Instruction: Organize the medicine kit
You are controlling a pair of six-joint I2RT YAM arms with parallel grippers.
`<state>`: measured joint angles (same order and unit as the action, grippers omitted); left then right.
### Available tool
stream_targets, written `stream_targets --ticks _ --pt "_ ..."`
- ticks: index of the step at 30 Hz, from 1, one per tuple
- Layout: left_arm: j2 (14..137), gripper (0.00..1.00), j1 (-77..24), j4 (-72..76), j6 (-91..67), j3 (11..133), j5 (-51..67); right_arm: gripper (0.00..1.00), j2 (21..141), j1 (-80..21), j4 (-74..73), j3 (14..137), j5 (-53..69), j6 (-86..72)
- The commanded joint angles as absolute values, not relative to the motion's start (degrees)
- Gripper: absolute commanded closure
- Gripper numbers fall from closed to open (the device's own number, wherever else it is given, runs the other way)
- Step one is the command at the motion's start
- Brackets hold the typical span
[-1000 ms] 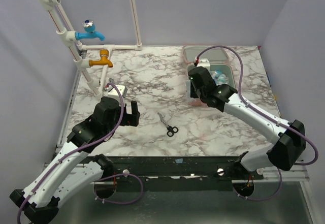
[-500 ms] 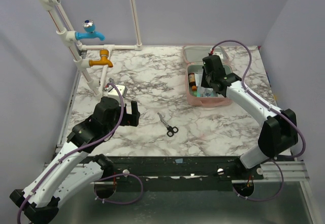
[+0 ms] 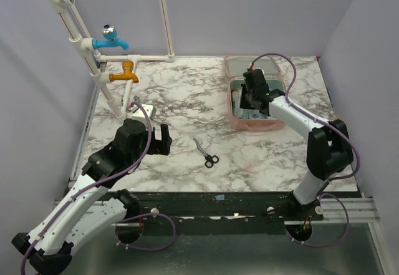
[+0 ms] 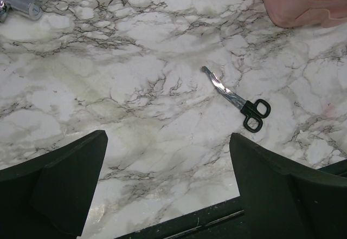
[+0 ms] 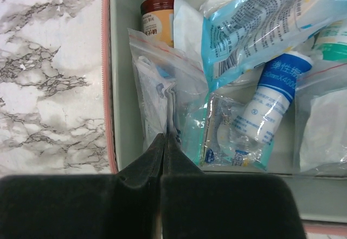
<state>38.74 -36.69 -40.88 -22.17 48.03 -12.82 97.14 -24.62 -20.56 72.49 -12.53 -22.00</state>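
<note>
The pale pink medicine kit [image 3: 234, 120] lies open at the back right, its lid [image 3: 237, 63] flat behind it. My right gripper [image 3: 250, 98] hangs over the kit's left half. In the right wrist view it [image 5: 164, 139] is shut on the edge of a clear plastic bag [image 5: 157, 82] standing against the kit's grey left wall [image 5: 122, 87]. Beside the bag lie a brown bottle [image 5: 159, 11], a blue packet [image 5: 255, 27] and a white tube [image 5: 271, 103]. My left gripper [image 3: 163, 139] is open and empty over the table [image 4: 168, 179].
Black-handled scissors [image 3: 206, 153] lie on the marble between the arms and also show in the left wrist view [image 4: 238, 101]. White pipes with a blue tap [image 3: 111, 38] and an orange tap [image 3: 124, 73] stand at the back left. A small white box [image 3: 144, 108] sits on my left wrist.
My right arm's elbow has swung to the left and its wrist has come down over the kit's left half. The left arm and the scissors have not moved.
</note>
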Motion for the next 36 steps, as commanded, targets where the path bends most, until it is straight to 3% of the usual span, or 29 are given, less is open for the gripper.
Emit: stream_targets --ticks 1,17,21,24,36 --pt "38.57 0.01 -36.23 -40.78 -22.1 47.81 -12.37 0.99 100.11 -24.1 -18.33 73.91 -9.23 -22.01" --pt "38.91 0.02 -36.3 -40.87 -21.97 47.88 -12.39 0.99 106.6 -23.46 -24.26 74.53 -20.76 -25.3" --pt "39.02 0.01 -36.29 -40.86 -21.97 47.81 -12.48 0.93 105.98 -23.45 -24.99 75.34 -21.33 -25.4" --pt "39.13 0.01 -36.24 -40.87 -22.02 47.81 -12.48 0.75 104.16 -23.46 -26.16 76.48 -21.04 -25.41" --pt "39.47 0.02 -36.02 -40.84 -22.06 47.9 -12.38 0.51 95.23 -25.49 -29.25 78.57 -17.75 -24.34"
